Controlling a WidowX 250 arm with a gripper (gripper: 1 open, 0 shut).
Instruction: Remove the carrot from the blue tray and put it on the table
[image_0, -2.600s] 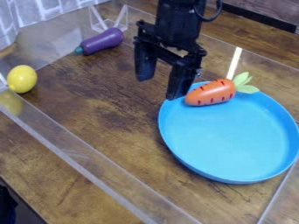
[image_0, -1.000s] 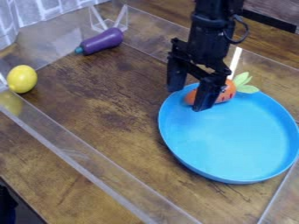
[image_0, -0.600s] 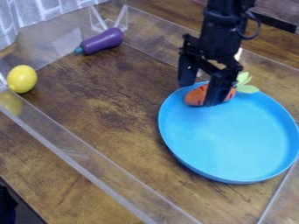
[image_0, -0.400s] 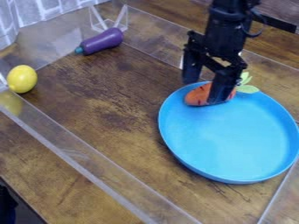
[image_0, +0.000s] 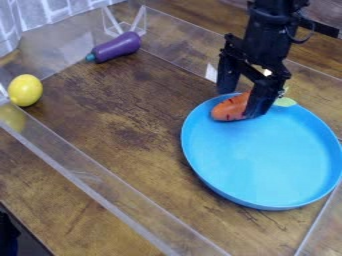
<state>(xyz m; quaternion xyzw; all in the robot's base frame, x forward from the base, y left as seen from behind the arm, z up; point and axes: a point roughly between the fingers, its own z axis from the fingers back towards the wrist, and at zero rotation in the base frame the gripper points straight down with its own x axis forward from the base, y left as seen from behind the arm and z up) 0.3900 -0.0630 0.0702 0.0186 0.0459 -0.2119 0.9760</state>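
Hand (image_0: 253, 96) first: the black two-finger hand hangs pointing straight down with its fingers spread about as wide as they go, straddling the small stubby orange toy carrot (image_0: 234, 107) but not clamped on it, so nothing is held yet.

Right under and between the fingers, the carrot lies on its side at the far-left rim of the big round bright blue plastic tray (image_0: 261, 155). Its green leafy top is mostly hidden behind the hand, so I can't say much about it from here.

My guess is the carrot handles like any hard plastic play food: very light, stiff, won't squash, and a bit slick and rounded, so it could squirt out or roll if pinched near the tapered tip. I'd take it across the fat middle of the body, fingers on the two long sides.

Looks-wise it's chunky, orange-red and glossy.

Further out from the hand, the dark brown wood-grain surface (image_0: 127, 130) has open room to the left for setting it down.
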